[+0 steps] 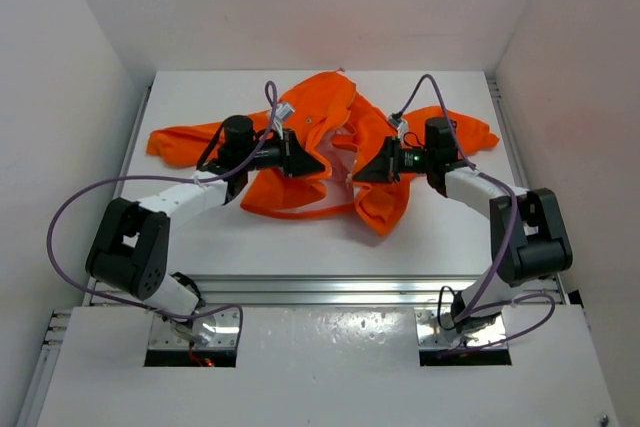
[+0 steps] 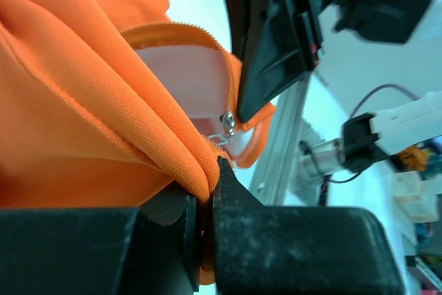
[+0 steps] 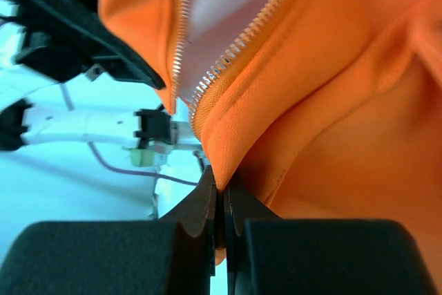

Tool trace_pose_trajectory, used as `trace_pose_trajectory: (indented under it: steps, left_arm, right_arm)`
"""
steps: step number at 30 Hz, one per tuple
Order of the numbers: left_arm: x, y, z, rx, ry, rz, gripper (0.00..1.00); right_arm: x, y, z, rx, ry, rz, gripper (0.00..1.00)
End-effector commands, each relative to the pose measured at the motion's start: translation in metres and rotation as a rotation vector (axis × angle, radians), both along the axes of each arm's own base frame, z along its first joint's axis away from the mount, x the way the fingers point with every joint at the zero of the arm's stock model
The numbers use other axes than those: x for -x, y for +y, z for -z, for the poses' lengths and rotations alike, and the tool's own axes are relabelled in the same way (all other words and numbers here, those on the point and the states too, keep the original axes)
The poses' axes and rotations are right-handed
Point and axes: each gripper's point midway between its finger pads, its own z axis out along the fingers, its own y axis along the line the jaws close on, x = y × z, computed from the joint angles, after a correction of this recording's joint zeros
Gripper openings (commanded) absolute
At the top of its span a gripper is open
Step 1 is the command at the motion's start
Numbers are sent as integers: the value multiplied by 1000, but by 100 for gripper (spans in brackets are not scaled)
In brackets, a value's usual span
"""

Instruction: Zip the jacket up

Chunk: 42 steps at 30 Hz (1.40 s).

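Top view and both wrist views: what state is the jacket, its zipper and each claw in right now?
Jacket: crumpled on the table, front open.
Zipper: unzipped, tooth rows apart.
Zipper pull: low on the zipper, beside the right claw's tip.
Left claw: shut on jacket fabric.
Right claw: shut on the jacket's zipper edge.

My worktop is a white board, boxed in by plain white walls at its far, left and right edges. An aluminium rail runs along its near edge.
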Motion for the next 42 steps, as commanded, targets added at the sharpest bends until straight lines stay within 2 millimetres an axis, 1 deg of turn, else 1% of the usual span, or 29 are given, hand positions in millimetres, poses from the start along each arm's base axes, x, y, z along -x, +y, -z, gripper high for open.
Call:
trace_pose_trajectory:
  steps: [1, 2, 3, 4, 5, 6, 8, 10, 12, 13, 16, 17, 18, 19, 20, 22, 23, 24, 25, 26, 27, 28, 29, 30, 31, 32, 35, 42]
  left_arm:
    - [4, -6, -37, 121, -62, 62, 0]
    - [2, -7, -40, 134, -80, 63, 0]
    - [2, -7, -43, 141, -98, 64, 0]
    - [-3, -7, -45, 144, -111, 39, 0]
    - [-9, -4, -53, 152, -135, 22, 0]
    - [-9, -4, -53, 155, -125, 21, 0]
    - [-12, -5, -67, 172, -174, 24, 0]
    - [-12, -5, -69, 178, -190, 24, 0]
    - [-9, -4, -81, 184, -243, 27, 0]
    - [-9, -4, -81, 184, -244, 27, 0]
    - [-1, 0, -94, 195, -322, 29, 0]
    - [4, 1, -93, 194, -320, 40, 0]
    - [3, 1, -92, 189, -333, 40, 0]
    - [6, 2, -98, 194, -346, 41, 0]
    - [10, 2, -96, 193, -345, 50, 0]
    - [13, 3, -99, 199, -362, 50, 0]
    - [14, 6, -105, 202, -385, 33, 0]
    - [14, 7, -106, 198, -389, 20, 0]
    - [13, 8, -103, 185, -402, 7, 0]
    - [13, 8, -105, 180, -416, -7, 0]
    - [13, 8, -100, 169, -410, -8, 0]
    - [16, 6, -104, 168, -441, -8, 0]
    - [12, 7, -102, 158, -435, -25, 0]
    - [15, 6, -99, 153, -433, -26, 0]
    - [15, 7, -103, 156, -442, -37, 0]
    - [11, 9, -97, 142, -436, -63, 0]
    - [8, 8, -95, 129, -451, -79, 0]
    - [6, 7, -94, 125, -460, -78, 0]
  right_arm:
    - [-3, 11, -49, -126, -178, -105, 0]
    - [-2, 12, -51, -132, -184, -113, 0]
    - [5, 15, -53, -147, -195, -156, 0]
    - [8, 19, -59, -159, -240, -184, 0]
    - [11, 20, -60, -163, -261, -196, 0]
    - [14, 20, -61, -168, -267, -211, 0]
    - [21, 23, -67, -181, -322, -246, 0]
    - [28, 24, -70, -187, -368, -275, 0]
    - [32, 24, -71, -193, -405, -293, 0]
    - [33, 24, -74, -197, -426, -305, 0]
    - [35, 24, -78, -204, -464, -324, 0]
    - [34, 24, -80, -205, -475, -323, 0]
    - [33, 24, -81, -204, -481, -322, 0]
    - [31, 23, -81, -203, -475, -312, 0]
    - [31, 23, -81, -203, -476, -311, 0]
    - [29, 24, -82, -203, -466, -300, 0]
    - [28, 26, -84, -205, -462, -300, 0]
    - [28, 26, -85, -206, -462, -301, 0]
    - [27, 27, -86, -207, -453, -297, 0]
    - [26, 28, -86, -208, -451, -297, 0]
    - [25, 30, -91, -212, -439, -297, 0]
    - [23, 31, -90, -212, -430, -290, 0]
    - [22, 32, -91, -214, -426, -289, 0]
    - [20, 33, -96, -218, -423, -287, 0]
    - [18, 34, -96, -219, -418, -286, 0]
    - [18, 35, -97, -222, -410, -287, 0]
    - [16, 40, -104, -231, -408, -295, 0]
    - [16, 44, -102, -234, -384, -307, 0]
